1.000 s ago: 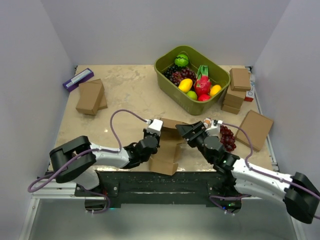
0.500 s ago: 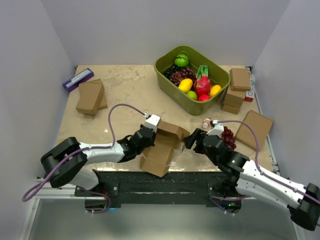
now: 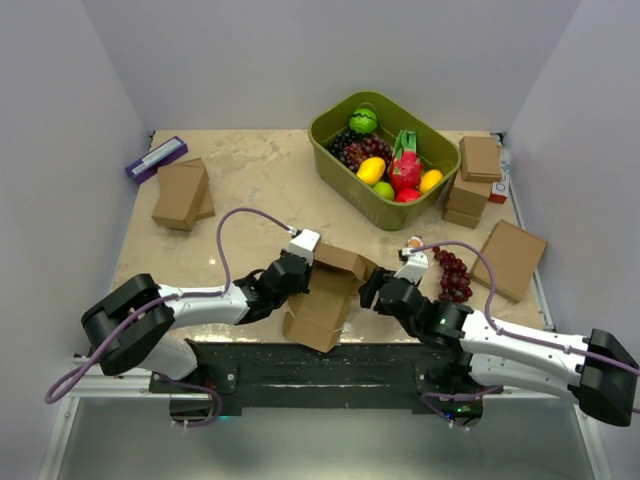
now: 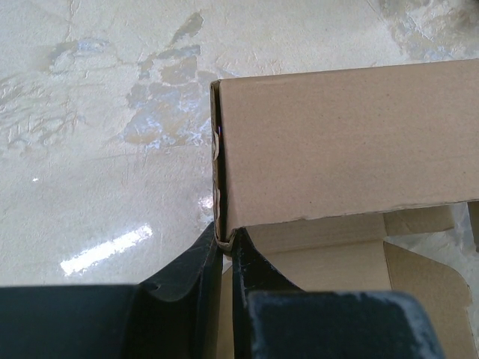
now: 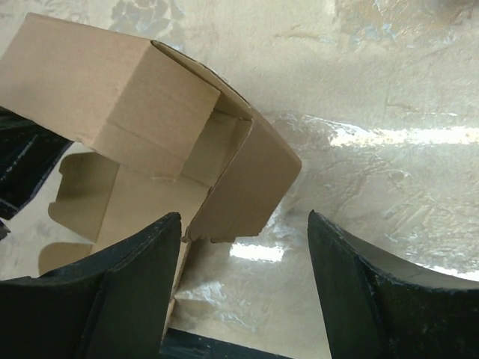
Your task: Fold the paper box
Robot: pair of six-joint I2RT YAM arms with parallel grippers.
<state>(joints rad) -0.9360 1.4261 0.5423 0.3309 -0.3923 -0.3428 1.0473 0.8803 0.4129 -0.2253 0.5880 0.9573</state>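
Now half-folded, the plain brown cardboard paper box [image 3: 322, 300] sits at the near edge of the beige mottled tabletop [image 3: 260, 190], between both grippers.
The left gripper [image 4: 227, 250] is clamped on the corner edge of a raised panel, holding that panel upright above the flat flaps. The right gripper [image 5: 243, 224] has its black jaws spread wide just beside the box's folded end, grasping nothing.
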